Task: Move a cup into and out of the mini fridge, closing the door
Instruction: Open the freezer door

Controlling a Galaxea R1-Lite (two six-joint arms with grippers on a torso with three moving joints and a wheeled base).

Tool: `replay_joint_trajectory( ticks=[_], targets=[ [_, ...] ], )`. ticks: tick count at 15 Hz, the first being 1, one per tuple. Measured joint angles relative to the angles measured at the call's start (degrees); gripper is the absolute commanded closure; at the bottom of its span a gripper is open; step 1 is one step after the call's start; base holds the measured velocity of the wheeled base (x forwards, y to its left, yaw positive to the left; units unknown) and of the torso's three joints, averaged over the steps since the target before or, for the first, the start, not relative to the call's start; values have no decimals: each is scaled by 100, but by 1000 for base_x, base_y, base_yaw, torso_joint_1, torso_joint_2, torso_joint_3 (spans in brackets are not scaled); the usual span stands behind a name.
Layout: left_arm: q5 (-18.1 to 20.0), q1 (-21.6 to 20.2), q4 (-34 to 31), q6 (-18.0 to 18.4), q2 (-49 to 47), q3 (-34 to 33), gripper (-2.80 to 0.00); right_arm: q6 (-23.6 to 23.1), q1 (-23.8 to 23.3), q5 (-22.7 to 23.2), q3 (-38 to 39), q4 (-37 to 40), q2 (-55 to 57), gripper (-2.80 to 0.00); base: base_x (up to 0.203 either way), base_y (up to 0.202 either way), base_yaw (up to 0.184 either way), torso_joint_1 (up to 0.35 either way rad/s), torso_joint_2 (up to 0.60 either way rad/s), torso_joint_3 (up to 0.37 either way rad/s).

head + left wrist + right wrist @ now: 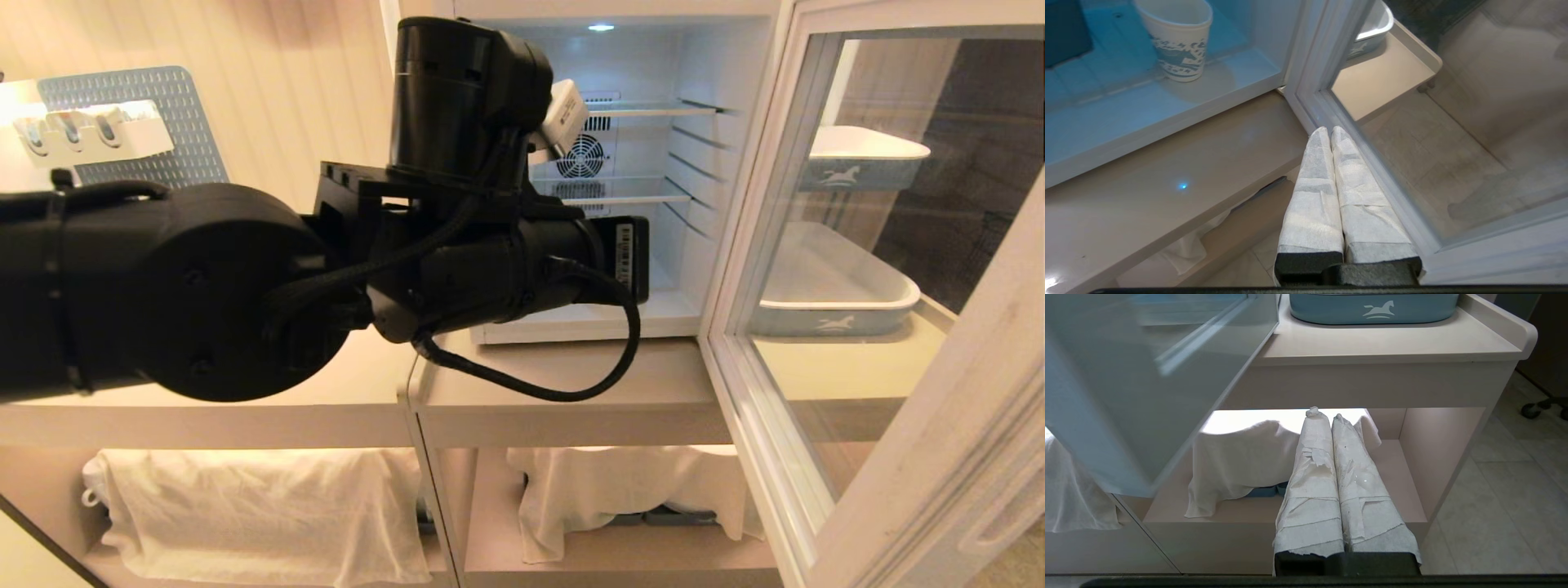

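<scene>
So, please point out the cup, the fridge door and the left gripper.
cup (1177, 45): left wrist view, side wall.
fridge door (939, 457): head view, pale frame.
left gripper (1329, 131): left wrist view, between fingertips.

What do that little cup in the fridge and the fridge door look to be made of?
The cup looks like matte white paper: thin wall, rolled rim, blue printed band. The door seems a clear glass pane, since trays show through it, set in a wide pale frame, probably smooth plastic, though painted metal is possible.

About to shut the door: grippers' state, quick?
Left gripper: closed, empty, by the door frame.
Right gripper: closed, empty, parked low.
</scene>
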State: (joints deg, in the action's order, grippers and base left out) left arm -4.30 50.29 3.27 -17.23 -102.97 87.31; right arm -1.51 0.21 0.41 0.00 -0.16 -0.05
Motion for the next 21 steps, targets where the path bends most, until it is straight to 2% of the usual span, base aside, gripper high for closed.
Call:
replay_joint_trajectory(
  ticks=[7,10,14,21],
  targets=[
    [-14,-76,0,-30,216,-277,0,2,0,0,0,2,0,0,0,0,0,0,0,0],
    [-8,-22,41,-296,198,-266,0,0,0,0,0,2,0,0,0,0,0,0,0,0],
    [14,562,146,-500,-121,84,0,3,0,2,0,0,0,0,0,0,0,0,0,0],
    [55,1587,78,-545,-1346,1706,0,4,4,2,0,0,0,0,0,0,0,0,0,0]
  ],
)
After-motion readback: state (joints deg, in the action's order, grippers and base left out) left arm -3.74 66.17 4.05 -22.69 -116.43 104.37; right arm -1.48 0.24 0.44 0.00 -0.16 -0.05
